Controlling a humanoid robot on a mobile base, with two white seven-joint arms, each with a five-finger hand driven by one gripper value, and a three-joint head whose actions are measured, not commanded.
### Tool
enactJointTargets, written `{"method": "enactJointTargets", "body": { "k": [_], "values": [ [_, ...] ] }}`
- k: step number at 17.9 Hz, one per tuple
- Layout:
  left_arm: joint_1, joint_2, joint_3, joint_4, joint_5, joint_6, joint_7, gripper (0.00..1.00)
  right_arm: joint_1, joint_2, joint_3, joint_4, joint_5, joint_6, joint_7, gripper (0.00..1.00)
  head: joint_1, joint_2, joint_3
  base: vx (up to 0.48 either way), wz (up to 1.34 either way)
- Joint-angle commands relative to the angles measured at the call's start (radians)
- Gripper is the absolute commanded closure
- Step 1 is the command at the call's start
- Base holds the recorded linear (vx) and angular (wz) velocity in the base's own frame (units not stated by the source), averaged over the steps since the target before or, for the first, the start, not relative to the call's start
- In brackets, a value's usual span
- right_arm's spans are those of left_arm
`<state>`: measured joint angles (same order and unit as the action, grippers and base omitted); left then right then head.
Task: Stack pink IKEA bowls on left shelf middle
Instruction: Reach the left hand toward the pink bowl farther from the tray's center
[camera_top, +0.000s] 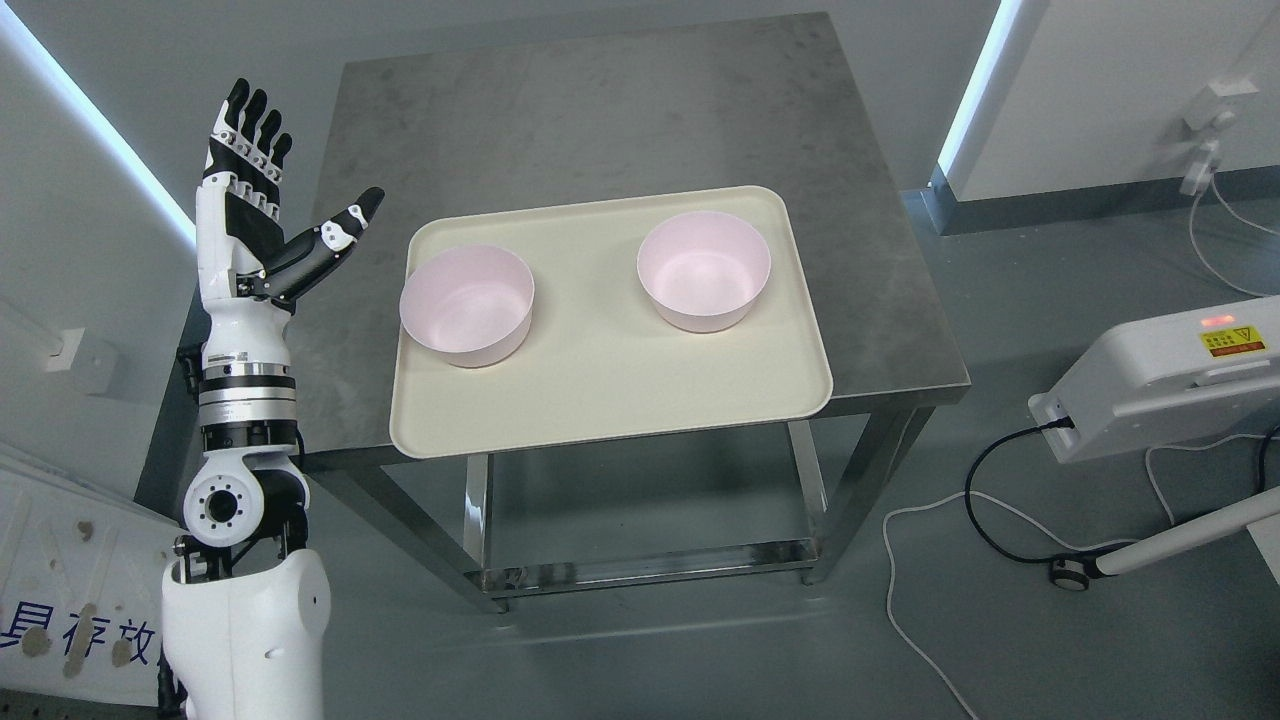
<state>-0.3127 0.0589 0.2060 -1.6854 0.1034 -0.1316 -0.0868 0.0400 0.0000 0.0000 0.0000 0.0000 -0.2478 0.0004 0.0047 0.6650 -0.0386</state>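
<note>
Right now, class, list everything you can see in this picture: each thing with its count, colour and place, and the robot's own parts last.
Bowls: two, pink, apart on the tray, left bowl and right bowl.
Tray: one, cream, on the table's near half, its front edge overhanging.
Table: one, grey metal, centre of the picture.
Machine: one, white with a yellow label, at right on the floor side.
Cables: black and white, on the grey floor at right.
Wall sockets: white, upper right.
Left hand: one, black and white, raised open left of the table, holding nothing.
</note>
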Motion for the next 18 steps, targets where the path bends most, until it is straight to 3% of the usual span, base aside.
{"method": "enactJointTargets", "body": {
  "k": [1, 4, 7, 11, 14, 16, 18],
  "values": [
    [0.006, 0.05, -0.003, 0.007, 0.006, -0.011, -0.081, 0.0, 0.0, -0.017, -0.005, -0.017, -0.002, 0.001, 0.0, 0.0, 0.0, 0.0, 0.0, 0.0, 0.0],
    [-0.019, 0.056, -0.008, 0.026, 0.002, -0.011, -0.304, 0.0, 0.0, -0.017, -0.005, -0.017, -0.002, 0.001, 0.0, 0.0, 0.0, 0.0, 0.0, 0.0, 0.0],
    [-0.078, 0.123, -0.014, 0.123, -0.025, -0.008, -0.494, 0.0, 0.0, -0.017, -0.005, -0.017, -0.002, 0.001, 0.0, 0.0, 0.0, 0.0, 0.0, 0.0, 0.0],
    [-0.206, 0.183, -0.075, 0.234, -0.077, -0.002, -0.528, 0.0, 0.001, -0.017, -0.005, -0.017, -0.002, 0.001, 0.0, 0.0, 0.0, 0.0, 0.0, 0.0, 0.0],
    [-0.244, 0.232, -0.16, 0.331, -0.089, 0.0, -0.544, 0.11, 0.0, -0.017, -0.005, -0.017, -0.002, 0.001, 0.0, 0.0, 0.0, 0.0, 0.0, 0.0, 0.0],
    [-0.282, 0.28, -0.184, 0.427, -0.135, 0.029, -0.56, 0.11, 0.0, -0.017, -0.005, -0.017, -0.002, 0.001, 0.0, 0.0, 0.0, 0.0, 0.0, 0.0, 0.0],
    [-0.28, 0.311, -0.188, 0.443, -0.146, 0.061, -0.658, 0.14, 0.0, -0.017, -0.005, -0.017, -0.002, 0.001, 0.0, 0.0, 0.0, 0.0, 0.0, 0.0, 0.0]
  ]
}}
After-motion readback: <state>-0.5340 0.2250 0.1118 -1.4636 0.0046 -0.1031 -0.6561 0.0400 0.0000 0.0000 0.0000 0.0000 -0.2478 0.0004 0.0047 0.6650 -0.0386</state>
